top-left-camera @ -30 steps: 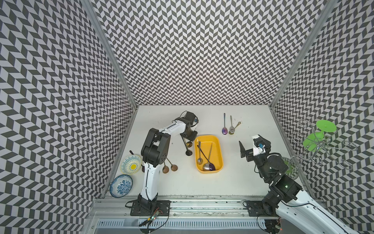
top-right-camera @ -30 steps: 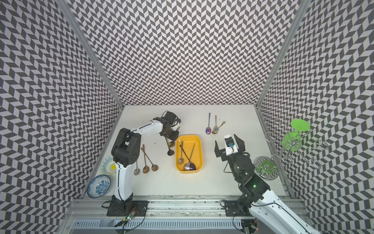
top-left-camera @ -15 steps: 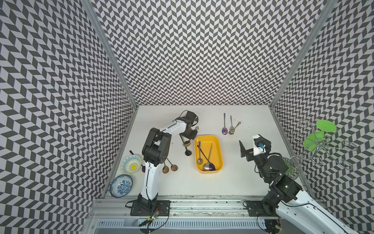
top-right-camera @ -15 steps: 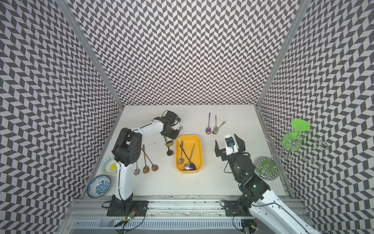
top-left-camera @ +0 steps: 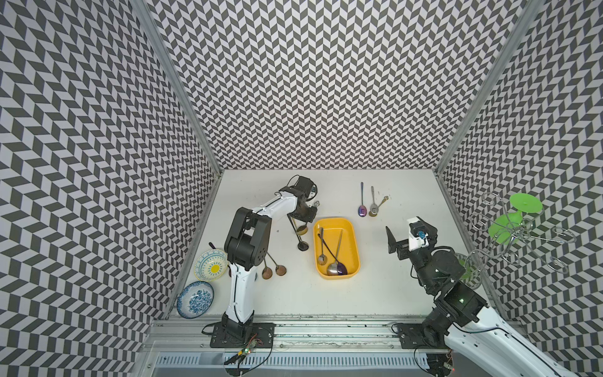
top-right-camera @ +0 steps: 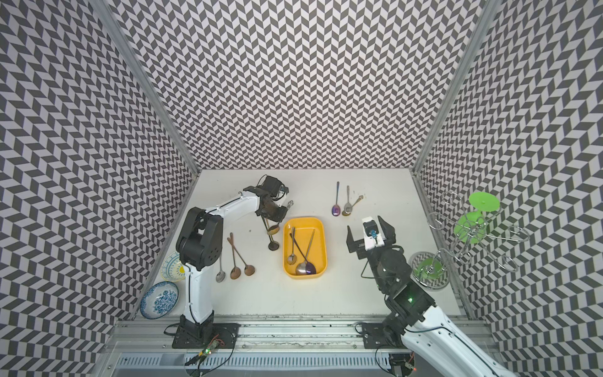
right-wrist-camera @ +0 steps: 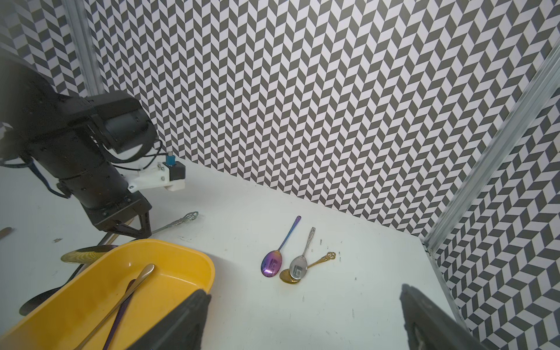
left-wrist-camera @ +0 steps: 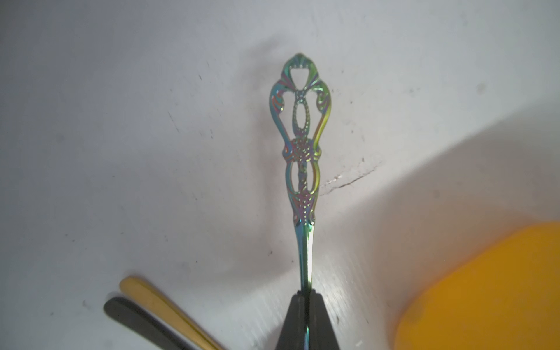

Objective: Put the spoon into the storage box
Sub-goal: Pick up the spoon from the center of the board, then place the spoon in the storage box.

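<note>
left tool clamps the spoon by its thin stem, just left of the box, near its far corner. likely light, stiff, slick metal; it could swivel. clear the low rim; other spoons crowd the floor inside. right tool gapes empty, well right.

Storage box mid-table, spoons in it, three spoons behind right, two bowls far left
</note>
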Controlling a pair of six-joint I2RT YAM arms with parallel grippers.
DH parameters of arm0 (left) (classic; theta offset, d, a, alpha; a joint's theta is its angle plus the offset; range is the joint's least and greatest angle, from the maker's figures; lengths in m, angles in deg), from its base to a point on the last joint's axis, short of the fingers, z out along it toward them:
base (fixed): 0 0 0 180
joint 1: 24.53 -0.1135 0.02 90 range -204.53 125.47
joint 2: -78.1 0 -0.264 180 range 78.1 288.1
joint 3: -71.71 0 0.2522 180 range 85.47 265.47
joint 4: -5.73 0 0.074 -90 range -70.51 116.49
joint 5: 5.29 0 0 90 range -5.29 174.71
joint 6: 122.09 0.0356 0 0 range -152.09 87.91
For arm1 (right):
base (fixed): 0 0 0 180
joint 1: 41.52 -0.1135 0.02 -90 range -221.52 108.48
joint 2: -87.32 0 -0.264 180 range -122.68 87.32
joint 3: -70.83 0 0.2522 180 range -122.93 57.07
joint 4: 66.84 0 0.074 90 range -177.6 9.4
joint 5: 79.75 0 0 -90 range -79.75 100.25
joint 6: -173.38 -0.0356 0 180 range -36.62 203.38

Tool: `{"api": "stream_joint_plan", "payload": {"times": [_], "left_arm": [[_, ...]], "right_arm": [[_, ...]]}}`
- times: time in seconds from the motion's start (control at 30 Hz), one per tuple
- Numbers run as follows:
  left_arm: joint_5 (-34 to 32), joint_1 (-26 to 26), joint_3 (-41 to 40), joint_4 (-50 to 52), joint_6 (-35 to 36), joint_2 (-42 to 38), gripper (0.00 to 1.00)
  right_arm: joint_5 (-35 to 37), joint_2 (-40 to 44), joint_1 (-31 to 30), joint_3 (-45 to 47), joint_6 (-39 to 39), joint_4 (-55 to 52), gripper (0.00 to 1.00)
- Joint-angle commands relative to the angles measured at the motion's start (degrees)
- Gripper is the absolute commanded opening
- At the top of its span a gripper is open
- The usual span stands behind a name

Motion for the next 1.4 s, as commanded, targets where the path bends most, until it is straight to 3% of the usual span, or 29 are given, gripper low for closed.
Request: {"api": "stream_joint_plan", "payload": {"times": [0.0,0.3,0.57,0.7,0.97,1.17,1.37], "left_arm": [[6.2,-0.2,-2.1,-0.4,-2.0,-6.7,0.00],[19.9,-0.1,-12.3,-3.7,-6.7,-18.5,0.00],[29.0,0.4,-21.2,-8.1,-17.0,-26.4,0.00],[33.4,0.5,-24.2,-10.4,-18.1,-29.2,0.00],[39.1,0.8,-27.9,-14.0,-21.7,-27.6,0.00],[39.0,0.6,-30.2,-14.3,-27.2,-25.4,0.03],[43.3,0.2,-31.9,-17.7,-33.1,-24.4,0.04]], "right_arm": [[-0.1,0.4,0.4,0.7,-0.2,3.1,1.00],[-0.2,0.1,0.5,0.7,-0.2,3.1,1.00],[0.0,0.3,0.6,0.8,-0.2,3.2,1.00],[-0.1,0.4,0.6,0.8,-0.2,3.2,1.00],[-0.2,0.6,0.6,0.8,-0.2,3.3,1.00],[-0.1,0.8,0.6,0.8,-0.2,3.3,1.00],[0.0,1.0,0.6,0.9,-0.2,3.3,1.00]]}}
